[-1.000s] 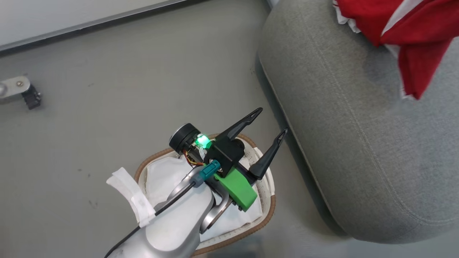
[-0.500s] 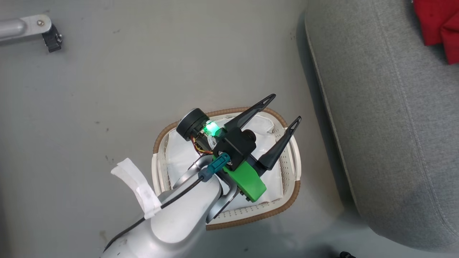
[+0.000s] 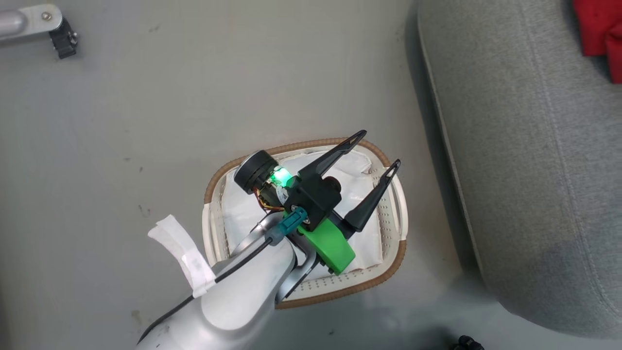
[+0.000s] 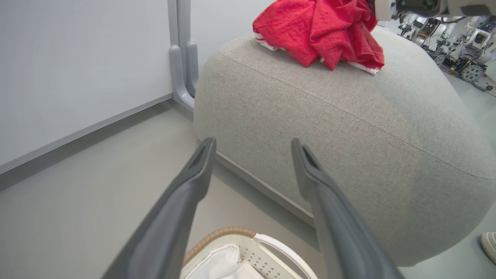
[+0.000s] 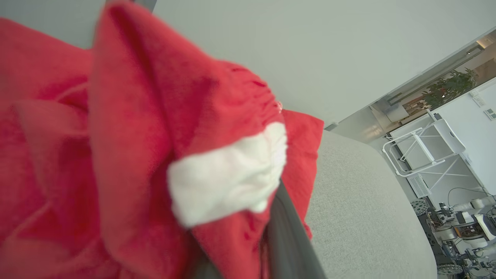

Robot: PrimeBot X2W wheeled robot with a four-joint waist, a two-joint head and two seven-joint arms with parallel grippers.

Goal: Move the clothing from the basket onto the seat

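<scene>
My left gripper (image 3: 379,148) hangs open over the cream basket (image 3: 388,277), with nothing between its fingers. The basket shows a white liner (image 3: 243,214). In the left wrist view the open left gripper (image 4: 254,142) points at the side of the grey seat (image 4: 348,147), with the basket (image 4: 248,248) below. Red clothing (image 4: 321,31) lies bunched on top of the seat. My right gripper (image 5: 248,193) is shut on this clothing (image 5: 116,155), and red fabric with white trim covers most of its fingers. A corner of the clothing (image 3: 600,29) shows on the seat (image 3: 534,170).
The basket stands on grey floor just left of the seat. A metal leg with a black caster (image 3: 43,24) is at the far left. A wall and post (image 4: 182,58) stand behind the seat. A shoe (image 4: 489,244) and other machines (image 4: 457,54) are to the right.
The head camera has swung, so the basket now shows whole and the clothing sits further toward the top right corner. My left gripper stays open over the basket.
</scene>
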